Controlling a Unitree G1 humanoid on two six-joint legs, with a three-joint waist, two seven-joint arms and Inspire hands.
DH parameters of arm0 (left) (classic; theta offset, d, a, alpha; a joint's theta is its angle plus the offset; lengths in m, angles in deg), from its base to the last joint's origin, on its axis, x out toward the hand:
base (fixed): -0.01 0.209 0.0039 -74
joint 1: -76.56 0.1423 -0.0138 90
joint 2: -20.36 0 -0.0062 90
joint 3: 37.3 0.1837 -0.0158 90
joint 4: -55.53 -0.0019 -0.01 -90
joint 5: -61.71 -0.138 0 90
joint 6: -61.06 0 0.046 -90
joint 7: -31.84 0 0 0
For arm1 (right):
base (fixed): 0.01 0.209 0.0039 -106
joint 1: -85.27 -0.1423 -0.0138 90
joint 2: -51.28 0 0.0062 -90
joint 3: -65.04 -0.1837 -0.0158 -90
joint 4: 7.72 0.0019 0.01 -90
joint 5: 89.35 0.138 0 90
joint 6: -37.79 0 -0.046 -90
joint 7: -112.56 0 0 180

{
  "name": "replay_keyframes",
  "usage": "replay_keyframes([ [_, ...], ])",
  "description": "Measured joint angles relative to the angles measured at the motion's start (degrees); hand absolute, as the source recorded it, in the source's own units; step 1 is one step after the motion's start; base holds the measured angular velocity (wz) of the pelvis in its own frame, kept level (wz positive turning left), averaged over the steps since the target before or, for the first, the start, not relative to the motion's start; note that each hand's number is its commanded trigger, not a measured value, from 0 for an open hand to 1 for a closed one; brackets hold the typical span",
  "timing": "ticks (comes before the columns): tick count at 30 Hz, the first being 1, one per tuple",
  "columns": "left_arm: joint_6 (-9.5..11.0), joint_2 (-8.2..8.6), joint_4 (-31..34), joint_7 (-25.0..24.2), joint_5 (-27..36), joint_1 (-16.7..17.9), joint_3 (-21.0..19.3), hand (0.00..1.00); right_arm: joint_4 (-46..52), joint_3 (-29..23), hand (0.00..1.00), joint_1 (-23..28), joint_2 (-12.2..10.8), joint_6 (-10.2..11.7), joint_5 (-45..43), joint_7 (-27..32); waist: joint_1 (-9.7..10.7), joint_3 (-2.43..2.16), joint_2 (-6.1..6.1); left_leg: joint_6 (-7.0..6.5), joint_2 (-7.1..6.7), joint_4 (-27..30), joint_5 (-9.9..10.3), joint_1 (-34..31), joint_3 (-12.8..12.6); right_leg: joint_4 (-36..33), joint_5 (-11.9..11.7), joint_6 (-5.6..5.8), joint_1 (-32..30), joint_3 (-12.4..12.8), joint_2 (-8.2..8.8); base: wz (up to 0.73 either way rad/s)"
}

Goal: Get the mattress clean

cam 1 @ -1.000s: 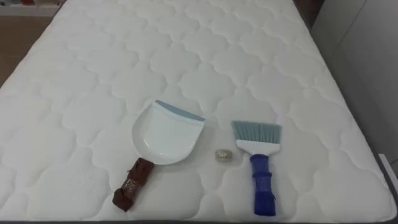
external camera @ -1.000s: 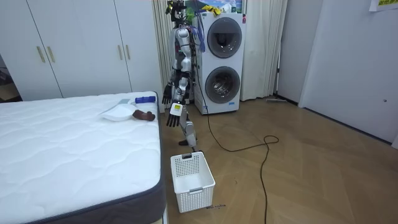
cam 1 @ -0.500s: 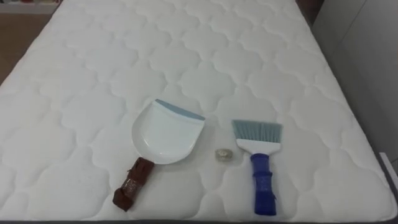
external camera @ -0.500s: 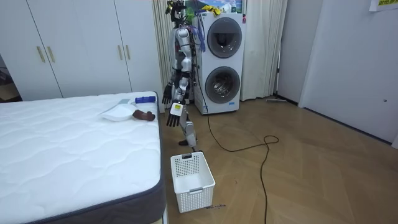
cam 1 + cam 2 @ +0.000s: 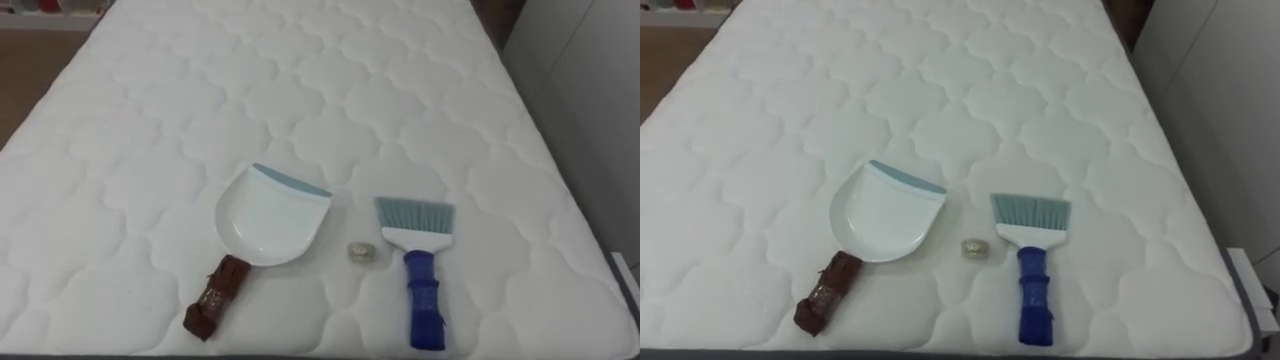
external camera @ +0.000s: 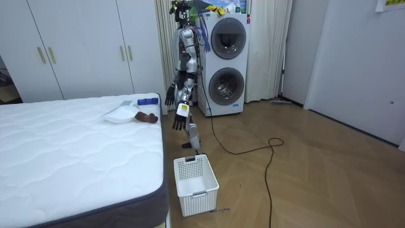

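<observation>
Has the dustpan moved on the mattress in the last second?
No. The dustpan sits on the same quilted patches of the mattress, same gap to the small scrap; the slight shift of the whole view is the camera's.

Eye views down on mattress (image 5: 300, 90), distant room view shares it

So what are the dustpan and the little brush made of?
The dustpan looks like smooth white plastic: it's glossy, with a grey-blue lip that may be rubber. Its brown handle looks wrapped, perhaps in tape or leather; hard to tell. The brush has a shiny blue plastic-looking handle and fine grey-blue bristles, probably synthetic.
</observation>
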State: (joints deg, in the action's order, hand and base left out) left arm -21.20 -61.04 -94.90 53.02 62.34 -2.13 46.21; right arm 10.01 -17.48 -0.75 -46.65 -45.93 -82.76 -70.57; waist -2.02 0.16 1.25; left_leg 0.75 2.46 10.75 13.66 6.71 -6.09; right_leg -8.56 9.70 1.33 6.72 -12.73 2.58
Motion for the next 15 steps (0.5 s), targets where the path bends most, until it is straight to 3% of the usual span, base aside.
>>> replay_keyframes([
  [7, 2.0, 0.00, 8.0, 6.3, 0.4, -0.4, -0.2, 0.00, 0.1, -0.1, 0.00, 0.0, 0.0, 0.0, -0.5, 0.0, 0.1, -0.02, -0.04, 0.00, -0.04, 0.1, 0.0, 0.6, 0.2, -0.1, 0.0, 0.00, 0.4, 0.2, 0.00, -0.02],
  [10, 4.3, -0.01, 10.4, 8.5, 2.7, -1.3, 0.0, 0.00, 0.1, -0.1, 0.00, 0.0, 0.0, 0.0, -0.5, 0.0, 0.2, -0.03, -0.01, 0.00, -0.04, 0.0, 0.0, 1.0, 0.2, -0.1, 0.0, 0.01, 1.1, 0.1, 0.01, 0.00],
  [13, 4.4, -0.09, 18.1, 10.4, 3.8, -1.2, 0.9, 0.00, 0.2, 0.0, 0.00, 0.0, 0.0, 0.0, -0.5, 0.2, 0.4, 0.01, 0.14, 0.00, -0.10, 0.1, 0.0, 0.6, 0.8, -0.1, 0.0, 0.01, 1.2, -0.1, 0.00, 0.11],
  [15, 5.8, -0.45, 23.1, 11.8, 3.8, -1.9, 2.8, 0.00, 0.3, 0.0, 0.00, -0.1, 0.0, 0.0, -0.5, 0.6, 0.4, -0.08, 0.10, 0.00, -0.19, -0.1, 0.0, 0.5, 1.4, -0.1, 0.0, 0.02, 1.1, -0.1, -0.04, 0.10],
])
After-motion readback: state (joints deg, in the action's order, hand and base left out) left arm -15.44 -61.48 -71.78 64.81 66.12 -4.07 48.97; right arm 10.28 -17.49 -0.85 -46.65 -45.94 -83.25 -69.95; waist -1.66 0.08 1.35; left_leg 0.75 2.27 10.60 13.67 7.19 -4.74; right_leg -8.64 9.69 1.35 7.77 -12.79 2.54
